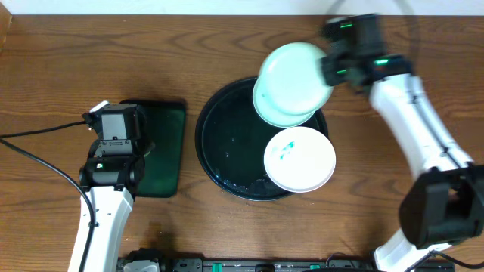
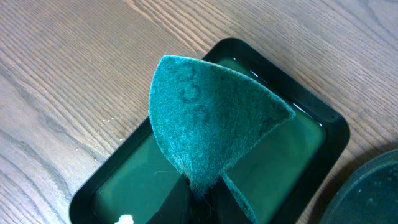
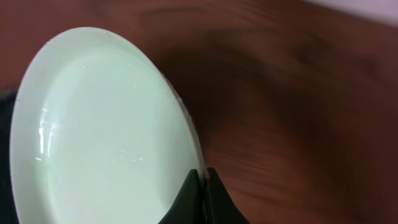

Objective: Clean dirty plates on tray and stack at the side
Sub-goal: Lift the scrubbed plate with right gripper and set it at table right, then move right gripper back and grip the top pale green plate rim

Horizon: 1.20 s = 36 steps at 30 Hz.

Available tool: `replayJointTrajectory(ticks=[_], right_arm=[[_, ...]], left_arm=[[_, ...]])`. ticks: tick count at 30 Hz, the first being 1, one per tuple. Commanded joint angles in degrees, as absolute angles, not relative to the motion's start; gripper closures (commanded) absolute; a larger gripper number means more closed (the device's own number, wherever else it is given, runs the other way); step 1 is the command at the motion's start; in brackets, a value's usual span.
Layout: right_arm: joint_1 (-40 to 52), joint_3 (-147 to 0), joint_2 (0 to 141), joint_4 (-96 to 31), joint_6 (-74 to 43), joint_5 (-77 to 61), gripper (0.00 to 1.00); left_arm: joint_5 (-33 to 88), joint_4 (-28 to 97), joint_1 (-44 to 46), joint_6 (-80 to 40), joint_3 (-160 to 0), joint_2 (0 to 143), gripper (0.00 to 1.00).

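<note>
The black tray (image 1: 227, 143) lies mid-table. On its right side rests a white plate (image 1: 299, 159) with a teal smear. My right gripper (image 1: 327, 66) is shut on the rim of a pale mint plate (image 1: 295, 69), holding it raised over the tray's far edge; the wrist view shows the fingers pinching that plate (image 3: 99, 130) at its edge (image 3: 202, 177). Under it a second mint plate (image 1: 271, 112) shows partly, lying on the tray. My left gripper (image 1: 115, 121) is shut on a teal cloth, pinched at its lower tip (image 2: 202, 193).
A small rectangular dark-green tray (image 1: 162, 151) lies left of the black tray, under the cloth, with a wet floor (image 2: 292, 162). A black cable (image 1: 38, 162) trails across the left of the wooden table. The black tray's rim (image 2: 373, 193) shows at the left wrist view's corner.
</note>
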<state>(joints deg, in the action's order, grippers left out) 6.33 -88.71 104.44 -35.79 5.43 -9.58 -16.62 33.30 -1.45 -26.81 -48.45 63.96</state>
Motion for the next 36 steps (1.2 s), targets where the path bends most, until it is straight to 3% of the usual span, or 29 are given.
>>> replayJointTrajectory(ticks=[1, 6, 13, 26, 28, 30, 31, 33, 36], right_arm=[[-2.96, -89.12, 105.41, -36.53, -1.69, -26.37, 0.99], [-14.9, -89.12, 109.32, -37.65, -7.57, -30.41, 0.99], [-24.14, -89.12, 114.8, -39.03, -8.73, -30.06, 0.99], [-21.12, -89.12, 122.32, -37.06, -3.99, -21.56, 0.99], [-20.08, -89.12, 122.61, -36.27, -4.01, -19.59, 0.84], [-19.59, -89.21, 122.19, -36.29, -4.08, -18.68, 0.51], [-19.49, -89.25, 121.56, -36.51, -4.62, -19.16, 0.39], [-19.38, -89.25, 119.85, -36.97, -5.15, -21.76, 0.31], [-19.05, -89.25, 115.9, -37.28, -5.1, -27.83, 0.34]], left_arm=[[-16.91, 33.39, -1.76, -27.33, -48.75, 63.59, 0.93], [-16.91, 33.36, -1.76, -27.35, -48.75, 63.59, 0.93], [-16.91, 33.36, -1.76, -27.35, -48.75, 63.61, 0.93], [-16.91, 33.41, -1.76, -27.35, -48.75, 63.61, 0.92], [-16.91, 33.41, -1.76, -27.35, -48.75, 63.61, 0.92], [-16.91, 33.41, -1.76, -27.33, -48.75, 63.59, 0.93], [-16.91, 33.41, -1.76, -27.33, -48.75, 63.59, 0.92], [-16.91, 33.41, -1.76, -27.33, -48.75, 63.61, 0.93], [-16.88, 33.39, -1.76, -27.35, -48.75, 63.59, 0.93]])
